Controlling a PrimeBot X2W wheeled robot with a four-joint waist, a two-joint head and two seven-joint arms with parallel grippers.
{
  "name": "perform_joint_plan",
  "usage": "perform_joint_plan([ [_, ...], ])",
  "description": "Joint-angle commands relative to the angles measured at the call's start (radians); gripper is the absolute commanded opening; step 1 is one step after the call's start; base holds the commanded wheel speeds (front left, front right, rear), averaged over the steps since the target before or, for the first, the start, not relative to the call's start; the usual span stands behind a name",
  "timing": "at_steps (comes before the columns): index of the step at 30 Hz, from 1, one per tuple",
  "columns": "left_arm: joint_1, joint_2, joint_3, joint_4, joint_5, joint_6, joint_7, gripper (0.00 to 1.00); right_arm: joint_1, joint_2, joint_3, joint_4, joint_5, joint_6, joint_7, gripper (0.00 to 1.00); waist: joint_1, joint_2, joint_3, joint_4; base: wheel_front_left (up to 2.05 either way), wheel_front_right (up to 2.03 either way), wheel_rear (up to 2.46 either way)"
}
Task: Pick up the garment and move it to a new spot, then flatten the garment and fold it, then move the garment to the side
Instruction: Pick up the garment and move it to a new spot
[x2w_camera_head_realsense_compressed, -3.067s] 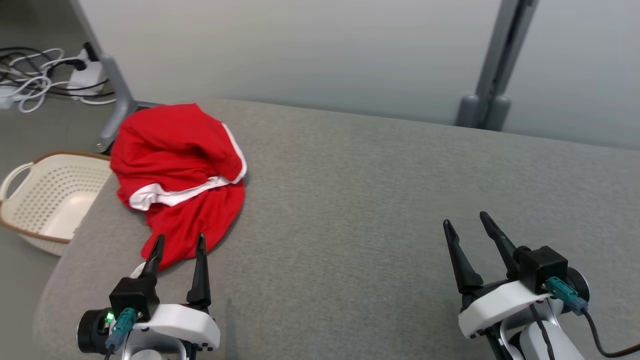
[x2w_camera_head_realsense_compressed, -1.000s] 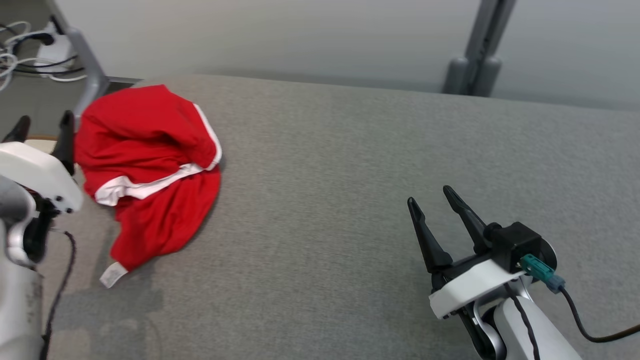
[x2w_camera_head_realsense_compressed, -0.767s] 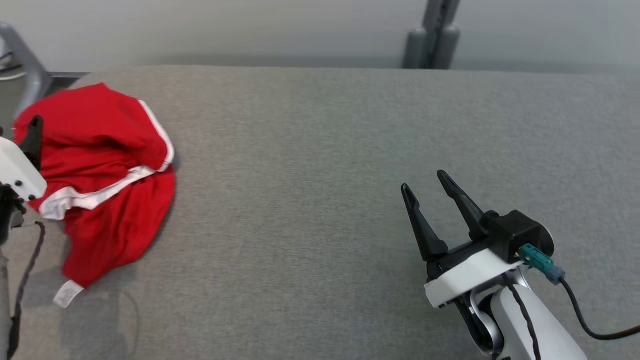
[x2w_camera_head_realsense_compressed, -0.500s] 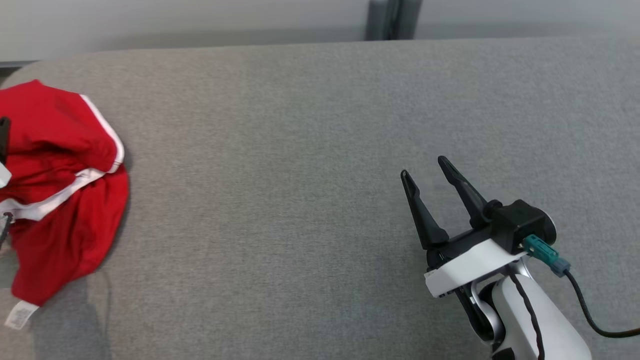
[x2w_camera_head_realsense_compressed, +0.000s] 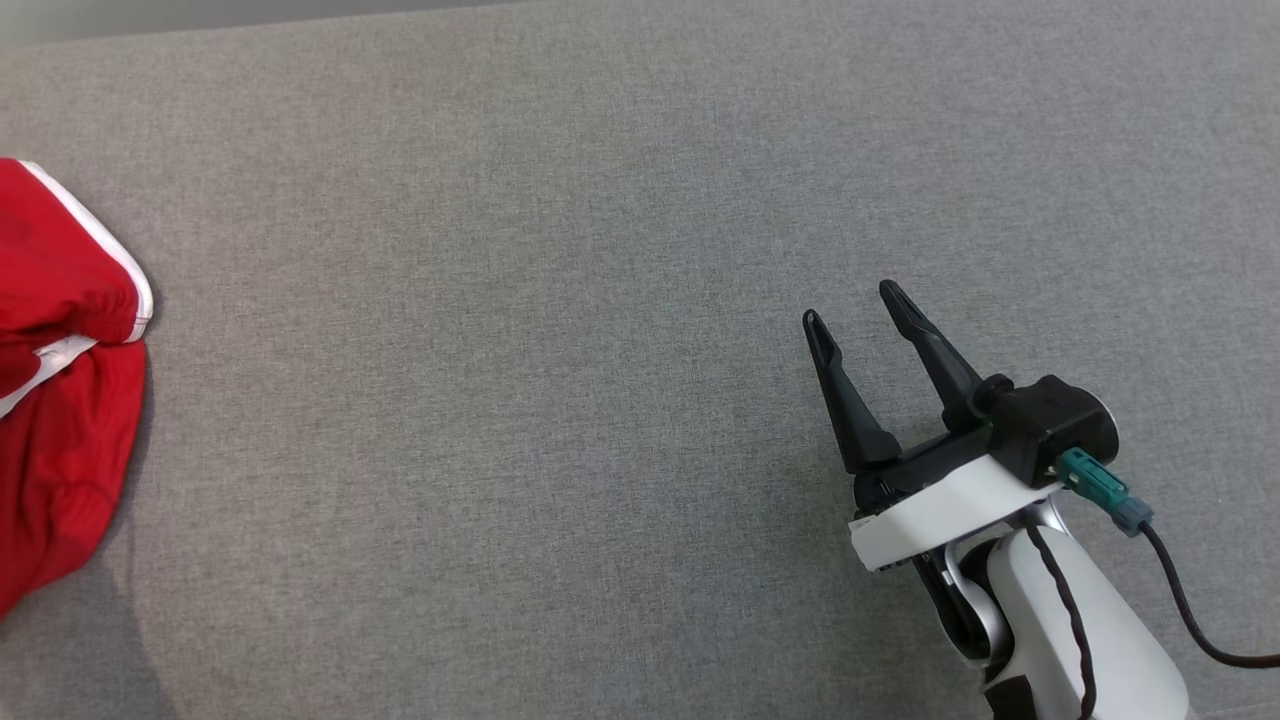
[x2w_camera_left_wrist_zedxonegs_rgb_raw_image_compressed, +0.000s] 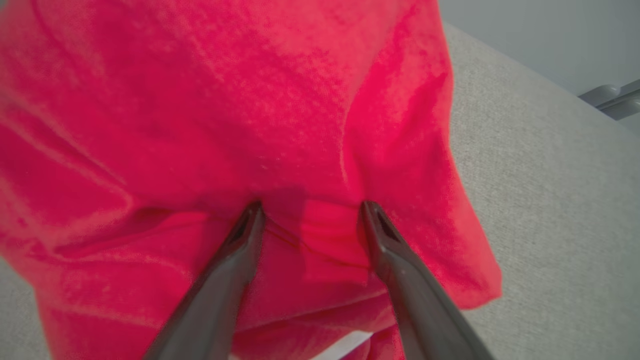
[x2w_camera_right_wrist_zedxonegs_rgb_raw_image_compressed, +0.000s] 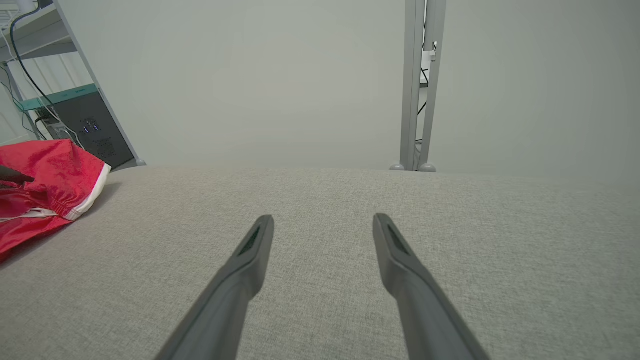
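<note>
The garment (x2w_camera_head_realsense_compressed: 55, 400) is a crumpled red piece with white trim, lying at the far left edge of the head view on the grey padded table (x2w_camera_head_realsense_compressed: 520, 330). In the left wrist view the garment (x2w_camera_left_wrist_zedxonegs_rgb_raw_image_compressed: 225, 115) is very close, and my left gripper (x2w_camera_left_wrist_zedxonegs_rgb_raw_image_compressed: 310, 206) stands open with both fingertips pressed against a red fold, nothing clamped. My right gripper (x2w_camera_head_realsense_compressed: 850, 305) hovers open over bare table at the lower right, far from the cloth. In the right wrist view my right gripper (x2w_camera_right_wrist_zedxonegs_rgb_raw_image_compressed: 323, 218) points across the table, with the garment (x2w_camera_right_wrist_zedxonegs_rgb_raw_image_compressed: 45, 190) at the far left.
A grey upright post (x2w_camera_right_wrist_zedxonegs_rgb_raw_image_compressed: 417, 85) stands behind the table's far edge. A dark box on a shelf frame (x2w_camera_right_wrist_zedxonegs_rgb_raw_image_compressed: 95, 130) sits beyond the garment. A pale wall runs behind the table. Bare grey fabric lies between the garment and my right gripper.
The head camera has swung right and tipped down, so the garment has slid to the picture's left edge and my left gripper has left it. The right gripper has shifted a little and come lower.
</note>
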Motion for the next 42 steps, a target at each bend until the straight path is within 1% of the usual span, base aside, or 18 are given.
perform_joint_plan([
  [1, -0.016, 0.011, -0.001, 0.013, -0.007, -0.010, -0.016, 0.58, -0.007, -0.003, -0.003, -0.005, 0.001, 0.002, -0.002, 1.00, 0.0000, 0.0000, 0.006, -0.001, 0.00, 0.00, 0.00],
  [2, -0.021, 0.011, -0.004, 0.020, -0.007, -0.015, -0.024, 0.20, -0.007, -0.003, -0.004, -0.005, 0.000, 0.002, -0.002, 1.00, 0.0000, 0.0000, 0.008, 0.001, 0.00, 0.00, 0.00],
  [3, -0.024, 0.010, -0.006, 0.026, -0.006, -0.018, -0.031, 0.00, -0.008, -0.003, -0.004, -0.004, -0.001, 0.002, -0.002, 1.00, 0.0000, 0.0000, 0.009, 0.002, 0.00, 0.00, 0.00],
  [9, -0.040, 0.008, -0.025, 0.060, -0.006, -0.045, -0.064, 0.00, -0.007, -0.002, -0.001, 0.003, -0.007, 0.002, -0.002, 1.00, 0.0000, 0.0000, -0.001, 0.016, 0.00, 0.00, 0.00],
  [12, -0.049, 0.016, -0.047, 0.075, 0.003, -0.061, -0.086, 0.00, -0.002, -0.002, 0.008, 0.011, -0.004, 0.002, -0.002, 1.00, 0.0000, 0.0000, -0.018, 0.027, 0.00, 0.00, 0.00],
  [17, -0.072, 0.016, -0.106, 0.061, 0.012, -0.077, -0.116, 0.00, 0.016, -0.001, 0.020, 0.031, 0.008, 0.002, -0.002, 1.00, 0.0000, 0.0000, -0.074, 0.038, 0.00, 0.00, 0.00],
  [19, -0.075, 0.003, -0.144, 0.036, 0.002, -0.078, -0.111, 0.00, 0.025, -0.001, 0.025, 0.037, 0.014, 0.002, -0.002, 1.00, 0.0000, 0.0000, -0.106, 0.037, 0.00, 0.00, 0.00],
  [21, -0.064, 0.003, -0.204, -0.007, 0.002, -0.077, -0.104, 0.00, 0.034, 0.000, 0.029, 0.043, 0.020, 0.002, -0.002, 1.00, 0.0000, 0.0000, -0.139, 0.033, 0.00, 0.00, 0.00],
  [26, -0.033, -0.004, -0.328, -0.145, -0.063, -0.077, -0.076, 0.00, 0.059, 0.000, 0.027, 0.052, 0.031, 0.002, -0.002, 1.00, 0.0000, 0.0000, -0.203, 0.005, 0.00, 0.00, 0.00],
  [28, -0.023, 0.004, -0.382, -0.213, -0.072, -0.077, -0.062, 0.00, 0.067, 0.001, 0.024, 0.053, 0.032, 0.002, -0.001, 1.00, 0.0000, 0.0000, -0.220, -0.012, 0.00, 0.00, 0.00],
  [34, 0.018, -0.015, -0.489, -0.428, -0.146, -0.077, -0.002, 0.00, 0.085, 0.001, 0.022, 0.049, 0.057, 0.002, -0.001, 1.00, 0.0000, 0.0000, -0.258, -0.084, 0.00, 0.00, 0.00],
  [38, 0.033, -0.046, -0.539, -0.561, -0.179, -0.077, 0.040, 0.00, 0.096, 0.001, 0.002, 0.048, 0.056, 0.002, -0.001, 1.00, 0.0000, 0.0000, -0.275, -0.131, 0.00, 0.00, 0.00],
  [42, 0.034, -0.122, -0.565, -0.666, -0.223, -0.076, 0.069, 0.00, 0.100, 0.001, -0.025, 0.040, 0.058, 0.002, -0.001, 1.00, 0.0000, 0.0000, -0.274, -0.175, 0.00, 0.00, 0.00],
])
